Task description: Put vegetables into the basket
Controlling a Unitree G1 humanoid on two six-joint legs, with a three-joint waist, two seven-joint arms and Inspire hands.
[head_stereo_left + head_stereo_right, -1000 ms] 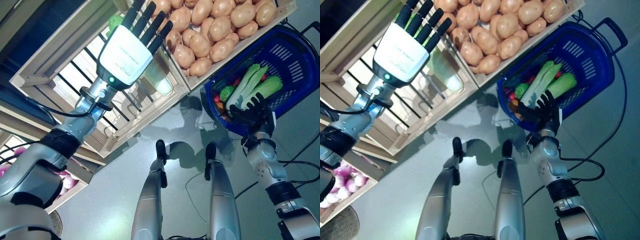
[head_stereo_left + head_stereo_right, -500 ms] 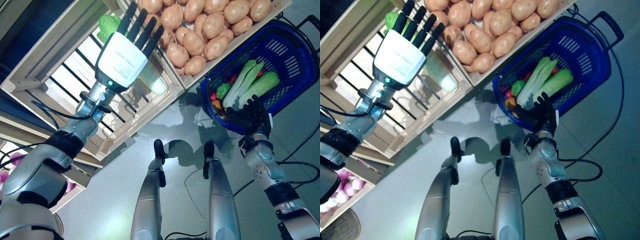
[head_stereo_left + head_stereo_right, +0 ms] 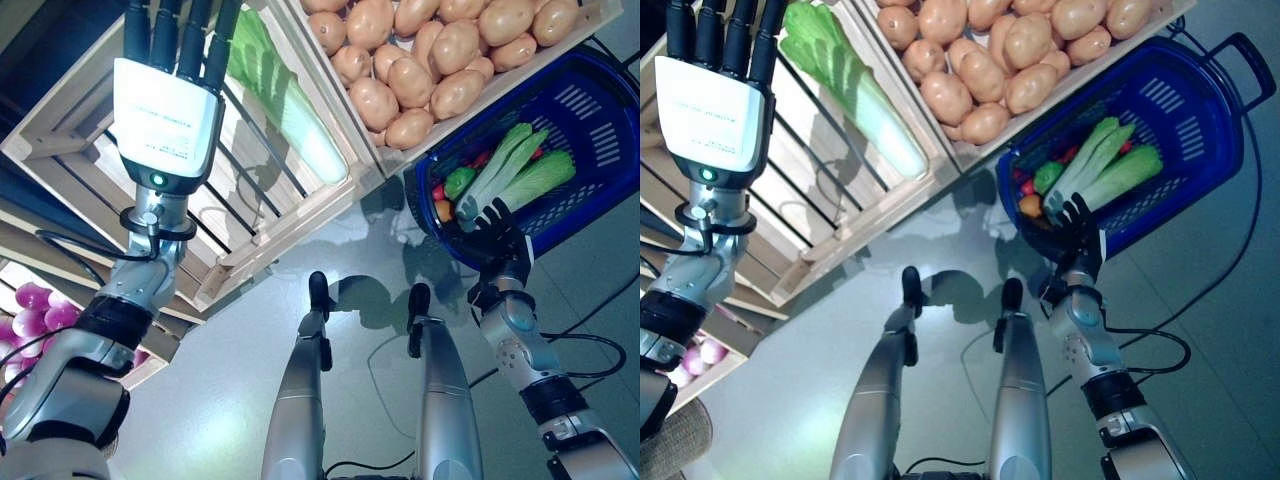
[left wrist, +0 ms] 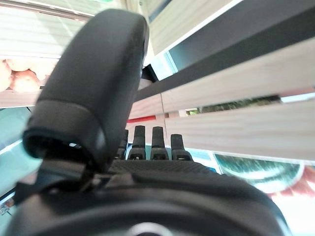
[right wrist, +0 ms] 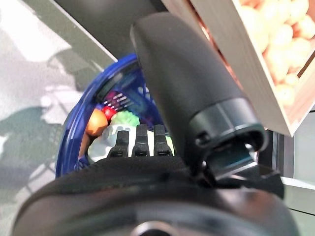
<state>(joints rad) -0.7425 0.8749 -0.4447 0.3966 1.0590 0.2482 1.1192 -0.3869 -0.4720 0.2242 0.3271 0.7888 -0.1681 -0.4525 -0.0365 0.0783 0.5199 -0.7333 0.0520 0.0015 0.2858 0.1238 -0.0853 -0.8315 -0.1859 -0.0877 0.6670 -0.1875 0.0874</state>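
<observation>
Cabbage [image 3: 285,95], a long head with pale stalk and green leaves, lies in the slatted wooden crate [image 3: 240,215] at about 11 o'clock in your head view, its leafy end toward the upper rim and its pale end toward the crate's lower right corner. Your left hand [image 3: 165,120] is raised at 10 o'clock over the same crate, back of the hand facing you, fingers [image 3: 725,35] straight and close side by side, reaching up past the crate's far rail. It holds nothing, and you see the cabbage just to its right. In the left wrist view those fingers stand straight in a row with the thumb upright beside them, wooden slats behind.

At 12 to 1 o'clock a second crate holds a heap of potatoes [image 3: 430,60], right beside the cabbage crate. Below its edge, at 2 o'clock, the blue basket [image 3: 590,110] already contains leafy green stalks [image 3: 520,175], a small green vegetable [image 3: 457,183], and red and orange pieces [image 5: 97,122] at its near side. Your right hand [image 3: 500,232] sits at the basket's near rim, at 3 o'clock, fingers dark against the blue wall. They are open and do not grip the rim.

Purple onions [image 3: 30,300] show at 8 o'clock on a lower shelf.
</observation>
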